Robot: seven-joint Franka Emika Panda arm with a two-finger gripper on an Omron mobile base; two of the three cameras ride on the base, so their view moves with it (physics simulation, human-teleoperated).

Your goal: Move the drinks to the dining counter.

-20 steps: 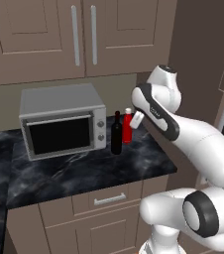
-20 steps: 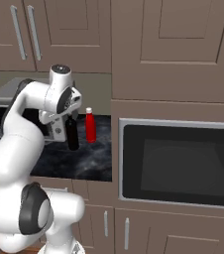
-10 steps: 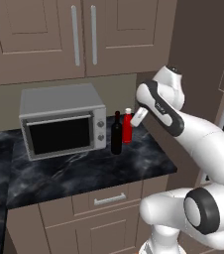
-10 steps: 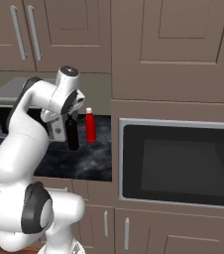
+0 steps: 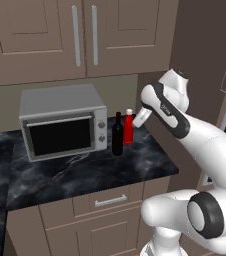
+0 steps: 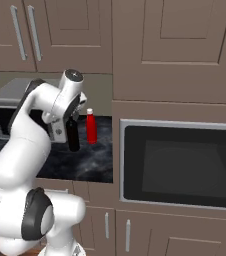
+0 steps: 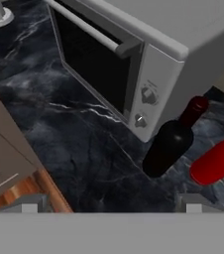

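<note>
Two drinks stand side by side on the black marble top beside the microwave. One is a tall dark wine bottle. The other is a slim red bottle, just beyond it. My gripper is open with nothing between its fingers. It hovers above and in front of the wine bottle, looking down at it. In the left base view my hand hangs close to the right of the red bottle. The dining counter is out of view.
A silver microwave sits left of the bottles, close to the wine bottle. The marble top runs over brown drawer cabinets. A tall cabinet with a built-in oven walls off the right side. Wall cabinets hang above.
My arm's upper part has shifted a little to the right and down, while the hand stays by the bottles. Neither bottle has moved, and the jaws remain open.
</note>
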